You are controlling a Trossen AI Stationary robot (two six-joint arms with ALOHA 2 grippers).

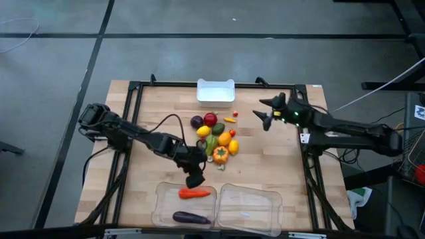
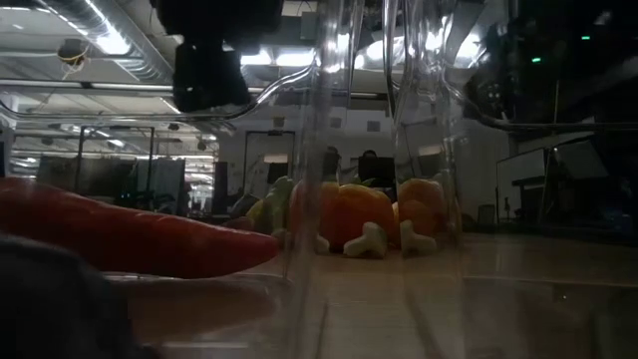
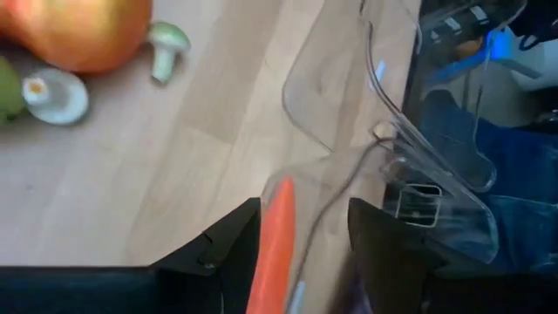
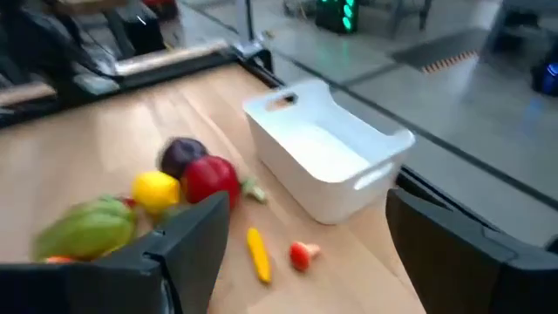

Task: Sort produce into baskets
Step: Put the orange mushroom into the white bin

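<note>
Carrot (image 1: 194, 194) lying in left clear tray (image 1: 166, 209) at front edge of bench (image 1: 146, 119), eggplant (image 1: 191, 217) beside it nearer the front. Left claw (image 1: 195, 179) just above tray's rear rim, jaws part open, gripping nothing. Remaining produce (image 1: 216, 138) heaped mid-bench. White bin (image 1: 216, 93) at rear edge. Right claw (image 1: 265, 114) wide, empty, near rear right corner.

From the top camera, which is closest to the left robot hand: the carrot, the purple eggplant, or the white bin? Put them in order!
Measured from the left gripper in the high view:
1. Carrot: right beside the gripper, in the left clear tray.
2. Eggplant: farther along in the same tray, at its near edge.
3. White bin: across the table, at its far edge.
</note>
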